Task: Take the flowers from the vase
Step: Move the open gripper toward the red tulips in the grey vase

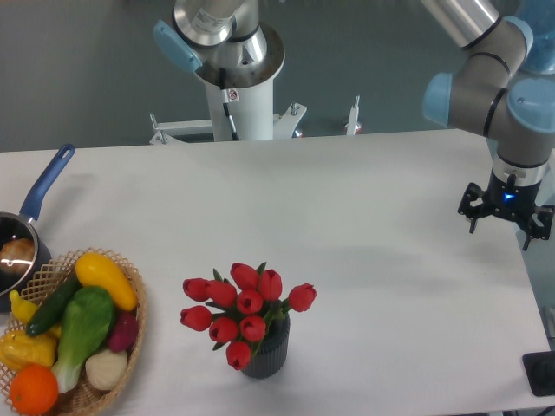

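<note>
The flowers [244, 310], a bunch of red tulip buds with green leaves, stand in the vase [267, 351], a small dark ribbed cylinder near the table's front edge. My gripper [500, 228] hangs far to the right, near the table's right edge, well apart from the bunch. Its fingers [473, 222] point down and are spread apart, with nothing between them.
A wicker basket [132, 334] of fruit and vegetables sits at the front left. Behind it is a blue-handled saucepan [30, 227] at the left edge. The robot's white base [238, 82] stands behind the table's far edge. A dark object [543, 374] lies off the front right corner.
</note>
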Motion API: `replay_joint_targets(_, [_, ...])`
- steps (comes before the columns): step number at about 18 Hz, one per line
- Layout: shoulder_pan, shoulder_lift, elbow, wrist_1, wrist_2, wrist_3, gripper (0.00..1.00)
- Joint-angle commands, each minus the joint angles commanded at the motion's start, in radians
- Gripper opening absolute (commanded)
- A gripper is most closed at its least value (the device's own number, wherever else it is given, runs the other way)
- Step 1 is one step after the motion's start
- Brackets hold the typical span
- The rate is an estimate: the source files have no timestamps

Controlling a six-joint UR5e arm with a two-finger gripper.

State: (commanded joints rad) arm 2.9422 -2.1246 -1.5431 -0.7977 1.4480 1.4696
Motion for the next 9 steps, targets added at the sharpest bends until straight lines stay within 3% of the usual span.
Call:
replay_joint_targets(3, [0.000,0.011,-0.018,0.000,-0.004,0.000,1.00])
replay_joint_targets(5, [-0.011,0.050,-0.050,0.005,-0.037,-0.018,1.00])
replay_joint_targets(9, [-0.011,0.118,-0.152,0.006,-0.351,-0.072,1.00])
